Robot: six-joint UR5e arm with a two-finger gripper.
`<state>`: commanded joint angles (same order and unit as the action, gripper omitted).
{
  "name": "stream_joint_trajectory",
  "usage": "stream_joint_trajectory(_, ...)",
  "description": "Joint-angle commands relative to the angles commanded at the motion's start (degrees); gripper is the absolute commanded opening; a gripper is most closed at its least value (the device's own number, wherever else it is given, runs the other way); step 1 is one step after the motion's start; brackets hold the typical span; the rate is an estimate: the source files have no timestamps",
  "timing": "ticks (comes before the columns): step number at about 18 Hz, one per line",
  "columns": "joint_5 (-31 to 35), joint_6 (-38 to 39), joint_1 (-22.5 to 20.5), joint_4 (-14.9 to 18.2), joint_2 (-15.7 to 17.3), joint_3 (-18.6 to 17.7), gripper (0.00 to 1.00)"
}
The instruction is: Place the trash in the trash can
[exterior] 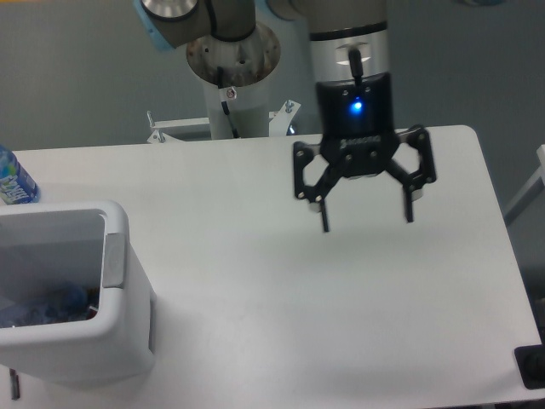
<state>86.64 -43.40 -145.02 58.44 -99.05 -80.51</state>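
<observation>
Nearest the camera, at 8 o'clock in the frame: the trash can, a white bin with a thick rounded rim and a grey side panel, sitting on the white table. Inside, low against the near wall, there's a bluish clear crumple that reads as the crushed plastic bottle, with some darker bits beside it. Can't pick out a white paper scrap in there; too dim and too small to tell whether it's in the pile.

No loose trash shows anywhere on the table.

Mid-frame, roughly 1 o'clock from centre: the gripper hangs above the table, well apart from the can. Fingers are spread wide and point down, with nothing between them. Blue status light lit on the gripper body.

Far left edge, 9 o'clock, behind the can: a blue-labelled water bottle, upright and partly cut off by the frame. Not trash, so leave it.

Far back, 12 o'clock: the arm's base column.

Judgement: task looks done or nearly so. The bottle is binned, nothing is left on the table to pick, and the gripper carries nothing. The only open item is the scrap, which I can't confirm inside the can from this view.
</observation>
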Motion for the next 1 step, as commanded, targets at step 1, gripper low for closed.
stream_joint_trajectory(1,1.4,-0.7,-0.1,0.2,0.0,0.0,1.0)
